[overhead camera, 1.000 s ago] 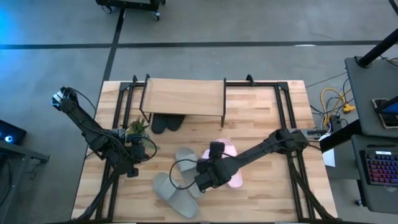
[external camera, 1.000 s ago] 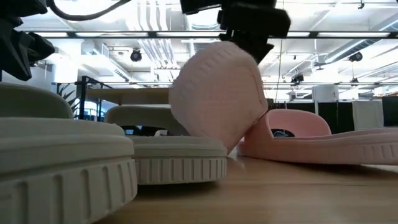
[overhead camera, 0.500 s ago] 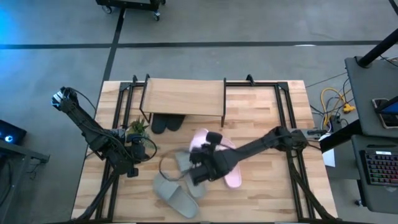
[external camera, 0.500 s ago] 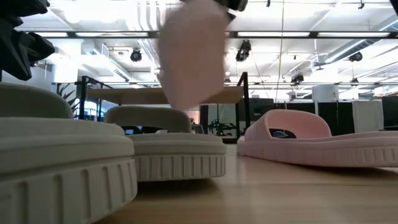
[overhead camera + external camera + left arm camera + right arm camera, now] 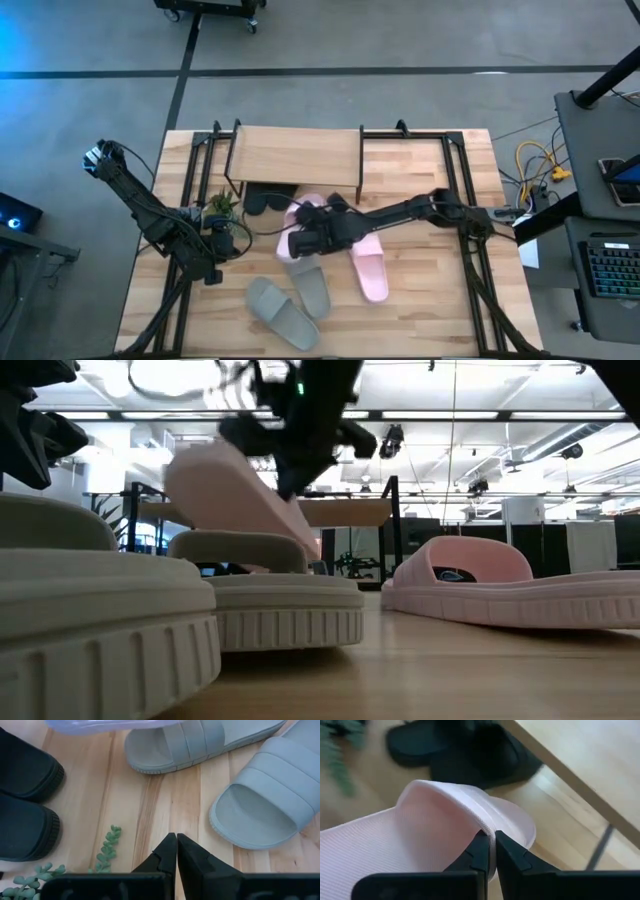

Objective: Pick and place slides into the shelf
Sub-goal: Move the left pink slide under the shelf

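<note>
Right arm (image 5: 400,212) stretched toward shelf (image 5: 295,156), jaws pinching pink slide (image 5: 303,214) aloft.

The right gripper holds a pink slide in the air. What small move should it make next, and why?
Probably carry it a bit farther toward the shelf and lower it. The right gripper is shut on the pink slide's strap, holding it tilted above the table, just in front of the shelf. The black pair already lies under the plank, with bare space beside it. The left gripper waits, shut.
</note>
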